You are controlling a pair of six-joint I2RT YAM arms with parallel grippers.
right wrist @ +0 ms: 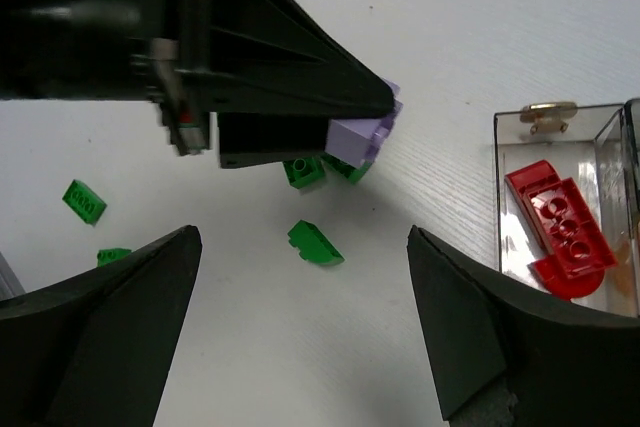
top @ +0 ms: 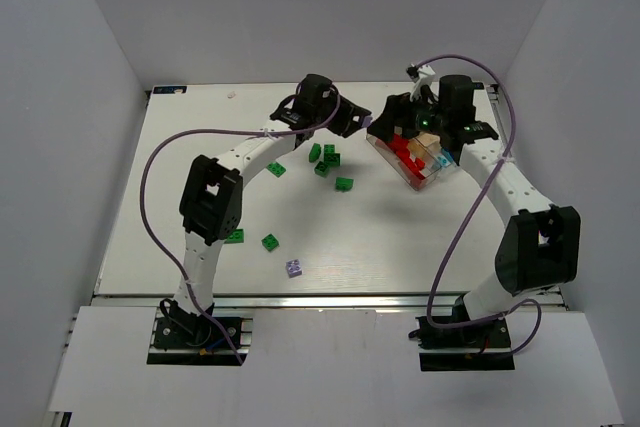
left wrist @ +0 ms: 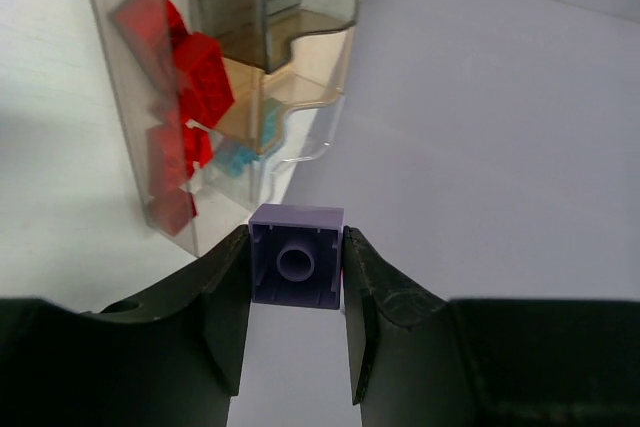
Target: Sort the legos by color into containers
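Note:
My left gripper (left wrist: 296,277) is shut on a pale purple lego (left wrist: 296,255), held off the table just short of the smoky clear container tray (left wrist: 110,67). Red legos (left wrist: 200,77) fill the tray's near compartment and a cyan one (left wrist: 235,159) lies further in. In the right wrist view the same purple lego (right wrist: 362,135) sticks out of the left fingers above green legos (right wrist: 315,244). My right gripper (right wrist: 302,247) is open and empty over the table beside the tray (right wrist: 560,112), where a curved red lego (right wrist: 560,232) lies. From above, the left gripper (top: 362,125) and right gripper (top: 397,112) nearly meet at the tray (top: 450,172).
Green legos lie loose on the table: a cluster (top: 325,159), one (top: 344,184), one (top: 276,170), and two nearer the left arm (top: 270,242) (top: 233,236). Another pale purple lego (top: 294,268) sits near the front edge. White walls enclose the table.

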